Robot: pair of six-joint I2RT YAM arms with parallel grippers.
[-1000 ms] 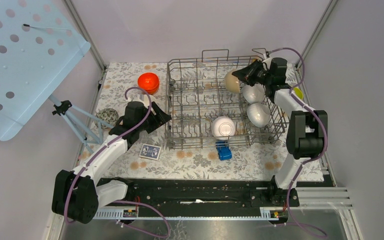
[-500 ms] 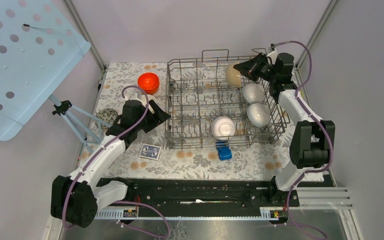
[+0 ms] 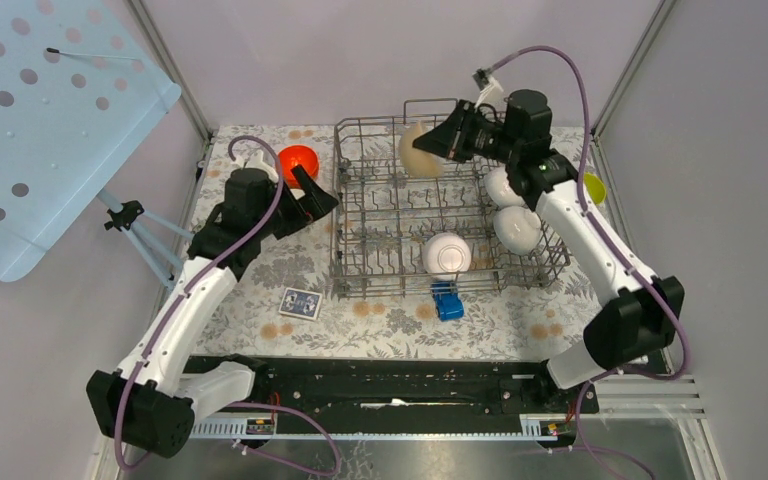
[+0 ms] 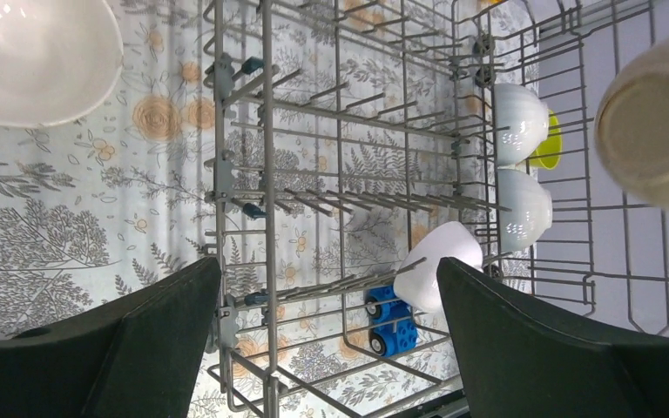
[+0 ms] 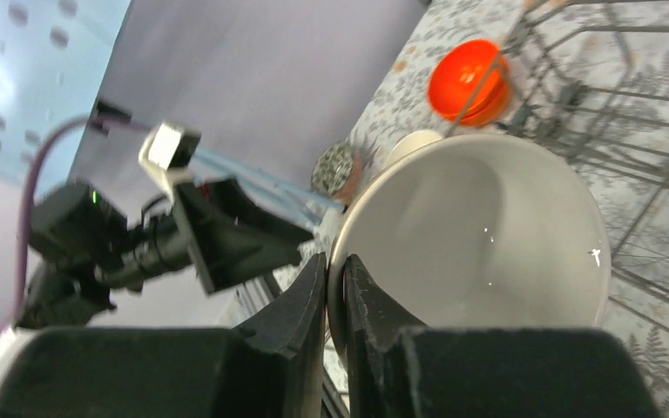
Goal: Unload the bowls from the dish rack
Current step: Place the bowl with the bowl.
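Beige bowl (image 3: 416,150) hung tilted in the upper centre of the overhead frame, held up over the top part of the dish rack (image 3: 340,215). The right gripper (image 3: 448,140) was closed on it. In the right wrist view its two fingers (image 5: 296,305) met on the bowl's rim at the lower middle of the frame, one inside the rim and one outside. In the left wrist view this bowl showed its round foot at the upper right edge.

Inside the rack a white bowl (image 3: 505,185) and a second white bowl (image 3: 517,228) stood on edge, one below the other toward the right of the overhead frame. A third white bowl (image 3: 447,255) leaned at the lower middle. A yellow-green bowl (image 3: 594,187) lay just outside the rack's right wall, partly hidden by the right arm. An orange-red bowl (image 3: 295,160) sat on the flowered cloth (image 3: 380,320) left of the rack.

The left gripper (image 3: 315,195) hovered just below that orange-red bowl and beside the rack's left wall, its jaws spread wide and holding nothing. Its wrist view showed a pale bowl (image 4: 35,52) on the cloth in the upper left corner, apart from both fingers.
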